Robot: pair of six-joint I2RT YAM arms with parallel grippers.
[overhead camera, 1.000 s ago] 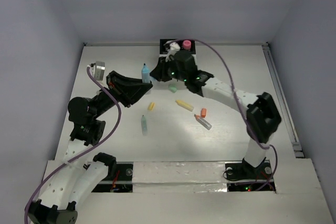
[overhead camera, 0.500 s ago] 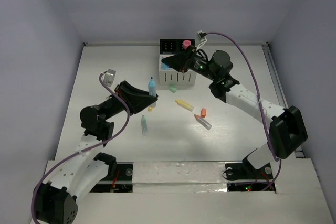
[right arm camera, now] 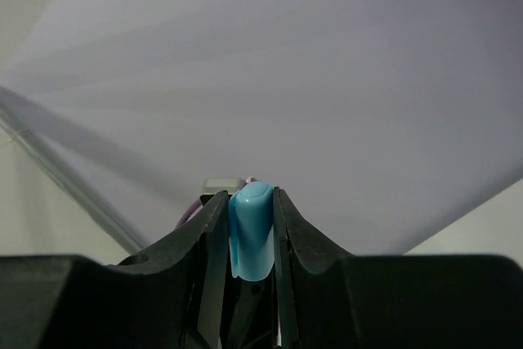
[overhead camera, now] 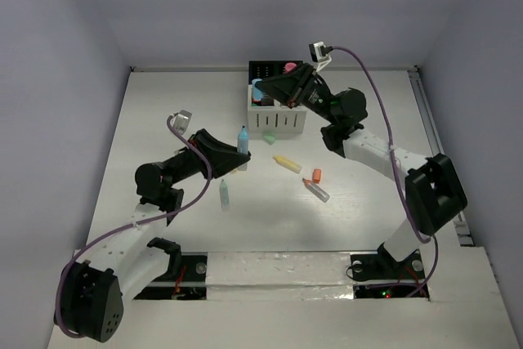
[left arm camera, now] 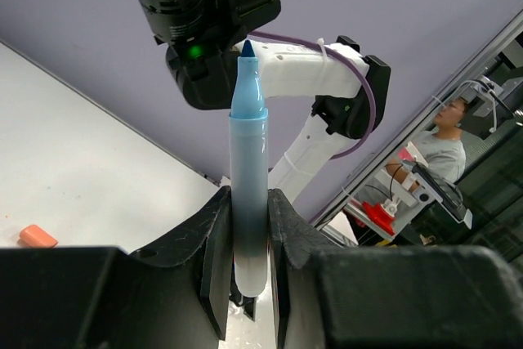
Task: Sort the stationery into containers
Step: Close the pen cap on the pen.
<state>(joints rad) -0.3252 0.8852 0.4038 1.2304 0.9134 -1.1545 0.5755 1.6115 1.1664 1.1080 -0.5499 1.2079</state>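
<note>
Starting at the near side: loose stock lies on the table (overhead camera: 163, 112). A grey-green highlighter (overhead camera: 223, 193) is nearest, then an orange-tipped marker (overhead camera: 315, 190) with an orange marker cap just beyond it. Next come a yellow highlighter (overhead camera: 287, 163) and a green marker cap just in front of the organizer (overhead camera: 278, 123). None of these is sorted yet.

Mid-table, the left gripper (left arm camera: 249, 230) has its fingers clamped tight on the lower barrel of a blue marker (left arm camera: 247, 136). It holds the marker upright, bare tip up, apparently off the tabletop (nicely vertical, which should help with capping). It sits short of the organizer, off its near-left side.

Far end now: the right gripper (right arm camera: 250, 202) is pinched shut on a blue marker cap and hangs over the organizer's left half. Whether that's above a white slatted compartment or a black one behind it, I can't tell. A pink highlighter (overhead camera: 289, 66) stands in a black compartment at the back.

So the step in hand looks like capping the left gripper's marker. Next, I'd say: bring the cap over that marker, lower, and press it on. After that it should back away so the left arm has room to bring its capped marker in. Both arms are working on one marker, so crowding is the risk.
</note>
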